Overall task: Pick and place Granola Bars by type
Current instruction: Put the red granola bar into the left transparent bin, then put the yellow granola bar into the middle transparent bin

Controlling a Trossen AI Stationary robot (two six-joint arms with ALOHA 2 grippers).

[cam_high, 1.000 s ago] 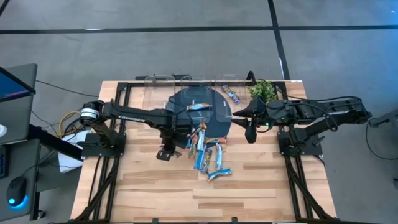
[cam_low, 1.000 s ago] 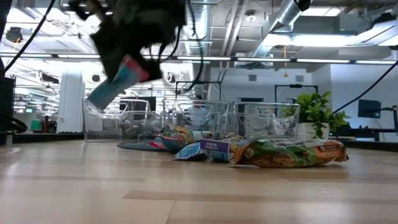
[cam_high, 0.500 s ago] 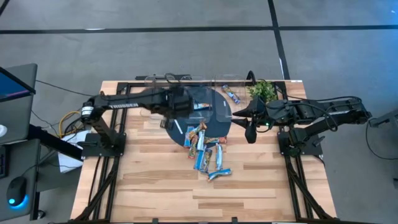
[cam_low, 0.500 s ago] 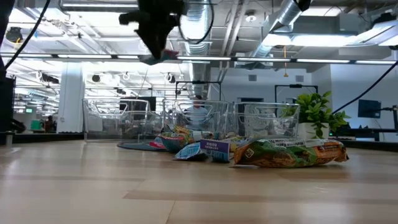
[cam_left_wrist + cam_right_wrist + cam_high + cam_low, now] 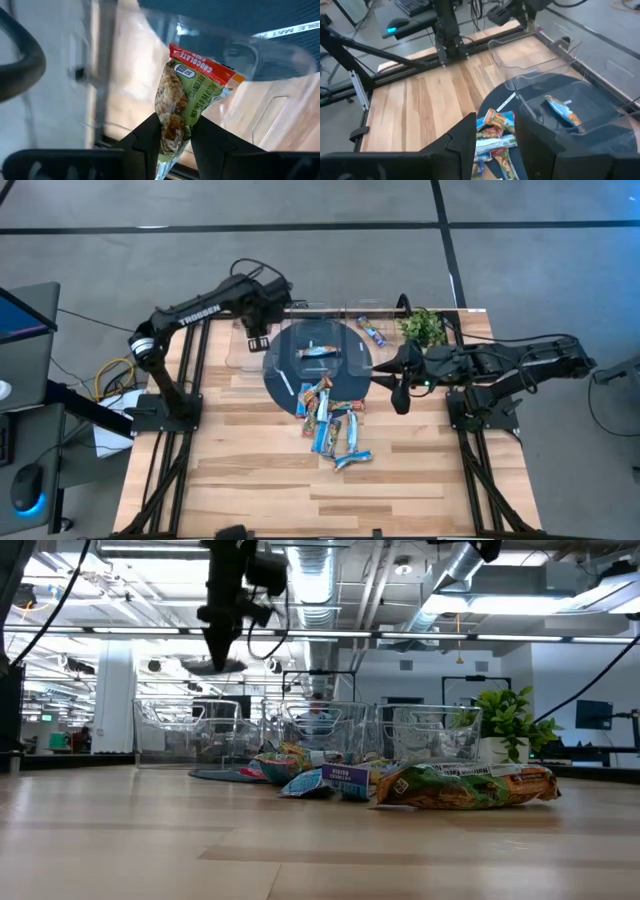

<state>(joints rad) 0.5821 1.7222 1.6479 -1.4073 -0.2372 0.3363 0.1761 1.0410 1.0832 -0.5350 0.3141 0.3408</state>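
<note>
My left gripper (image 5: pixel 254 338) hovers over the leftmost clear bin (image 5: pixel 248 350) at the table's far edge, shut on a green granola bar (image 5: pixel 192 97) with a red top end. Several more granola bars (image 5: pixel 332 420) lie piled near the dark round mat (image 5: pixel 290 375), blue-white and orange-red. One blue bar (image 5: pixel 318 351) lies in the middle bin and a purple one (image 5: pixel 372 332) in the right bin. My right gripper (image 5: pixel 396 385) waits open to the right of the pile, above the table. My left gripper pinches the green bar between its two fingers (image 5: pixel 150 137) at the bar's lower end (image 5: pixel 172 132). The rest of the wrapper sticks out past the fingertips, its red end (image 5: pixel 200 62) farthest away. The bar is lifted clear, above the bin.
Three clear bins stand in a row along the far edge. A small green plant (image 5: pixel 422 325) stands at the far right corner. A thin white label (image 5: pixel 284 384) lies on the mat. Bare wood (image 5: pixel 250 470) spreads over the near half of the table.
My left gripper has risen from beside the pile and swung toward the table's far left, carrying the green bar, and now stands above the leftmost bin. The pile has stayed as it was.
</note>
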